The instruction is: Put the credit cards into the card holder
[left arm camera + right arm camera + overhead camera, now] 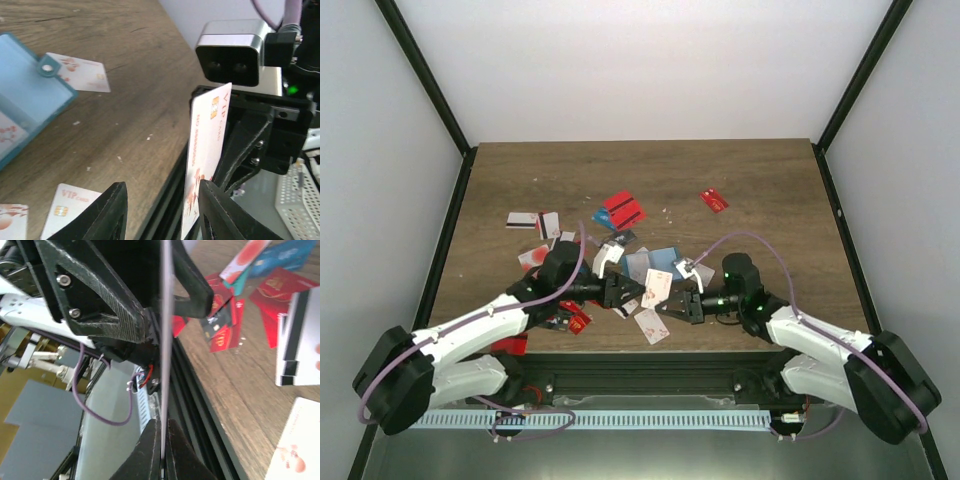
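Right gripper (162, 442) is clamped tight on the bottom edge of a white VIP card (207, 145), standing it upright above the table, inside the near edge. Left gripper (162, 200) has its fingers partly open, one on each side of that same card. The card sits close to one finger, but I can't tell if it actually touches. My read is that only the right arm has the card.

The card holder (30, 95) lies open on the wood with the light-blue inside facing up, just beyond the held card. Something white with red print looks tucked into one of its pockets. Maybe that's one card already in, not sure.

Progress-wise I'd call it early days. Plenty of loose credit cards (623, 210) are scattered over the table, red ones, striped ones and white ones.

The views split up nicely:
- **Left wrist:** the one that best shows the card's printed face and the open holder with its snap.
- **Right wrist:** sees the card dead edge-on, so that's where the pinch is obvious.
- **Top camera:** gives the whole spread of cards and both arms meeting near the front edge, but the grips are too small to read there.
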`<move>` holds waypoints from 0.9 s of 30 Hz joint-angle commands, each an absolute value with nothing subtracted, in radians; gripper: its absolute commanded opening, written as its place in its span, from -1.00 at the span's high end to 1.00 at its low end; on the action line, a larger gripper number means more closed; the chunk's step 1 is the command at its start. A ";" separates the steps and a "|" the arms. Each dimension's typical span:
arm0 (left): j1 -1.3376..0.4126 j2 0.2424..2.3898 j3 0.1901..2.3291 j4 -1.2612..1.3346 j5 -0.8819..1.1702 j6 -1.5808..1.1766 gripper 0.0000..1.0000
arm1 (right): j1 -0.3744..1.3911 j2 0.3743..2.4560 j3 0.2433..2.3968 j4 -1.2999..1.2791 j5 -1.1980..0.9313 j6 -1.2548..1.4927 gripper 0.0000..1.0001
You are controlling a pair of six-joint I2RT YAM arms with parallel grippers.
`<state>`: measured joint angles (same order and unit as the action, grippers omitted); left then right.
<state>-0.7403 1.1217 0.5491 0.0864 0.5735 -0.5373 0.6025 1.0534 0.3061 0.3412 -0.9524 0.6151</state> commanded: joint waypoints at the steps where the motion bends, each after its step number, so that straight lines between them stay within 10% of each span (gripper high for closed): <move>1: -0.738 1.092 0.517 0.239 0.705 -0.578 0.17 | 0.595 1.074 0.347 0.460 -1.117 0.555 0.99; 20: -0.746 1.143 0.500 0.329 0.737 -0.607 0.92 | 0.595 1.095 0.373 0.443 -1.133 0.554 0.97; 24: -0.741 1.148 0.528 0.219 0.560 -0.601 0.92 | 0.592 1.100 0.430 0.244 -0.924 0.498 0.21; 27: -0.718 1.196 0.580 0.121 0.454 -0.597 0.92 | 0.555 1.124 0.459 0.134 -0.745 0.495 0.08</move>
<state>-0.7414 1.1465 0.5167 0.2508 0.6304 -0.6167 0.5922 1.1053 0.3862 0.2943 -0.9836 0.5358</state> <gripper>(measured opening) 0.042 0.436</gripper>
